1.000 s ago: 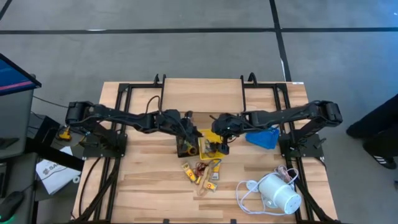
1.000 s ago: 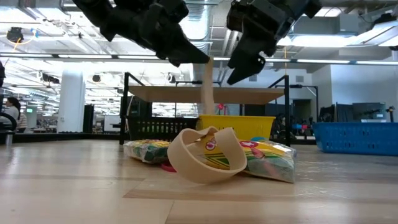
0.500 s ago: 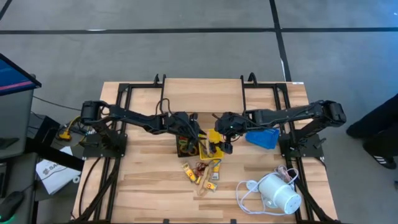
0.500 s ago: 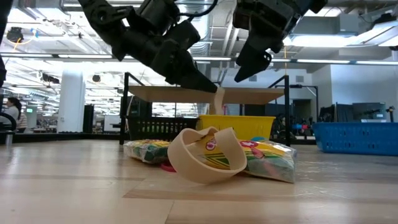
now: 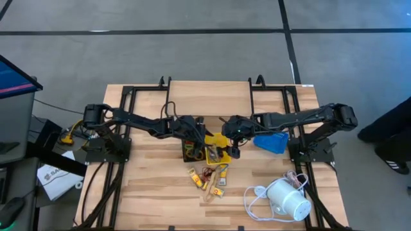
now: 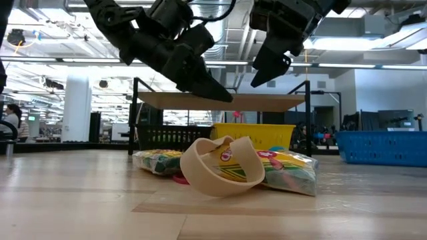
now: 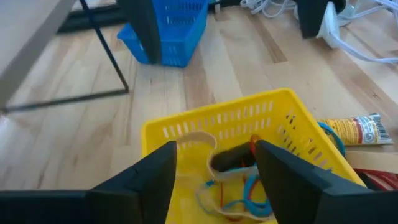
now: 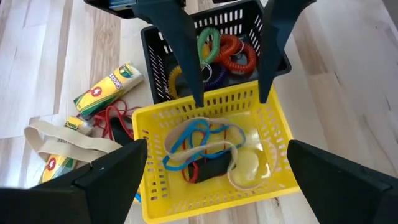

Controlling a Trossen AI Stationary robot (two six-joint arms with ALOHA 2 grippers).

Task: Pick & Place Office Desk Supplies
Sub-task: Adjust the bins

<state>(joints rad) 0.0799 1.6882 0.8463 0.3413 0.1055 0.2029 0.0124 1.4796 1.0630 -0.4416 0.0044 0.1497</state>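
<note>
1. Rubber bands (image 8: 193,140), thin blue and red loops, lie tangled in the yellow tray (image 8: 152,186) with a wide tan band (image 8: 214,134), a dark flat piece and a pale yellow disc.
2. Crayon packs (image 8: 106,87) in yellow wrappers lie on the bench (image 5: 154,192) just beside the yellow tray, with a wide tan loop (image 6: 217,167) curled over one and a thin red band (image 8: 115,121) next to them.
3. Coiled springy cords (image 8: 227,50) in green, orange, purple and yellow fill the black mesh tray (image 8: 155,59), which touches the yellow tray's left wall.
4. Both trays are rectangular with slotted plastic or mesh walls; the bench is pale wood planking.
5. Left gripper (image 6: 213,90) hangs above the yellow tray, fingers apart and holding nothing.
6. Right gripper (image 6: 267,67) hovers over the same tray from the other side, fingers spread wide and empty.
7. Blue tray (image 5: 270,142) sits well apart, under the right arm; a white cylindrical device (image 5: 289,200) with its cord sits near the bench's front right corner.
8. Bare wood stays open along the front left of the bench.
</note>
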